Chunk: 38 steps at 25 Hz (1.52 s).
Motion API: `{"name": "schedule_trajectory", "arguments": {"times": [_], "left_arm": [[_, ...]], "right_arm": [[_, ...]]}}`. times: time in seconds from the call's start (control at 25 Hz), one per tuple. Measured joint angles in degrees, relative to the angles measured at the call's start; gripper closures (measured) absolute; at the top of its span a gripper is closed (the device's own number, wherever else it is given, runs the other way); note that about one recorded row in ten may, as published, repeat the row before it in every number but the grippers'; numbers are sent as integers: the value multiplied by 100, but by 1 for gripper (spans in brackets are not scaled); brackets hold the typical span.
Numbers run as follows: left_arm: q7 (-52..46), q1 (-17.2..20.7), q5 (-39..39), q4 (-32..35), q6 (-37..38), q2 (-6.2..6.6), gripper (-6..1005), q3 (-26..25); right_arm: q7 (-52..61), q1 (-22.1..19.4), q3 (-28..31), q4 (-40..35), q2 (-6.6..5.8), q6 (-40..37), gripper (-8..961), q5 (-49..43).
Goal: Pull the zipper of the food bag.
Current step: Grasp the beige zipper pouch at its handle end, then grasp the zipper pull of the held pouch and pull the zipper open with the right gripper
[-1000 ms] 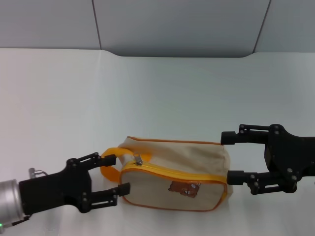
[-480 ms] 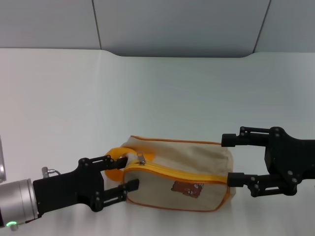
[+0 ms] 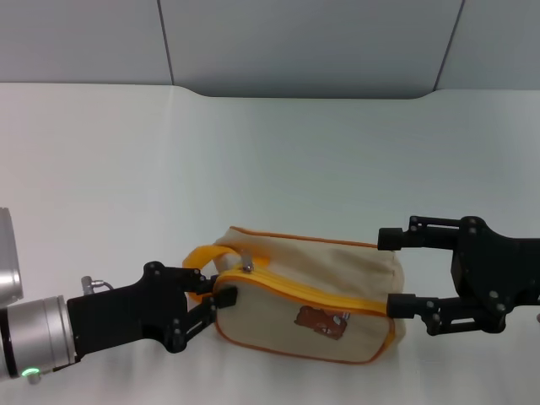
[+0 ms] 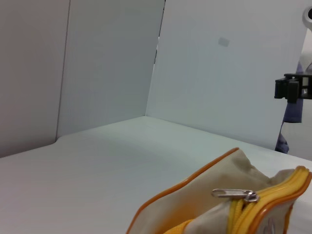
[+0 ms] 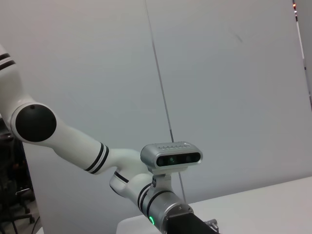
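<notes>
The beige food bag lies on the white table, bear print facing me. Its yellow-orange zipper runs along the top edge, with the silver pull tab at the left end, beside the handle loop. My left gripper has its fingers closed in on the bag's left end at the loop. My right gripper is open, its fingers above the bag's right end. The left wrist view shows the pull tab and zipper close up.
A grey wall panel stands behind the table. The right wrist view shows my left arm, its wrist camera and the wall. One right gripper finger shows far off in the left wrist view.
My left gripper moved right onto the bag's left end and its fingers narrowed. The bag was pushed slightly right and tilted. The right gripper barely moved.
</notes>
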Motion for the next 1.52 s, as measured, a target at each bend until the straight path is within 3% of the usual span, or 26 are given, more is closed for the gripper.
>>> {"name": "schedule_trajectory", "arguments": {"times": [0.12, 0.28, 0.32, 0.36, 0.48, 0.56, 0.8, 0.88, 1.12, 1.2, 1.52], "left_arm": [[2, -37, 1, 0, -2, 0, 817, -1], [3, -99, 0, 0, 58, 12, 892, -37], [3, -99, 0, 0, 58, 12, 910, -37], [2, -129, 0, 1, 89, 18, 929, -44], [-51, -251, -2, 51, 256, 67, 929, -49], [-68, -289, -2, 68, 323, 95, 929, -55], [-305, -521, -20, 89, 569, 289, 928, -82], [-317, -568, -21, 88, 585, 298, 929, -95], [-373, -627, -22, 90, 605, 297, 934, -132], [-391, -640, -22, 90, 608, 281, 935, -132], [-393, -672, -22, 90, 632, 260, 937, -132]], "right_arm": [[0, -4, 26, 0, 0, 1, 274, 36], [-5, -4, 292, -20, 60, 1, 286, 47], [-132, -7, 675, -93, 198, 71, 289, 50], [-132, -7, 675, -93, 198, 71, 291, 50], [-905, 11, 1416, -157, 499, 267, 300, 51], [-1081, 37, 1458, -157, 531, 311, 306, 51], [-2072, 280, 1335, -40, 558, 880, 323, 26], [-2659, 291, 1333, 94, 569, 1005, 329, 33], [-3957, 419, 1121, 665, 573, 1397, 564, 21], [-4205, 450, 794, 734, 584, 1617, 576, 38], [-4654, 677, 675, 1082, 593, 1855, 599, 42]]}}
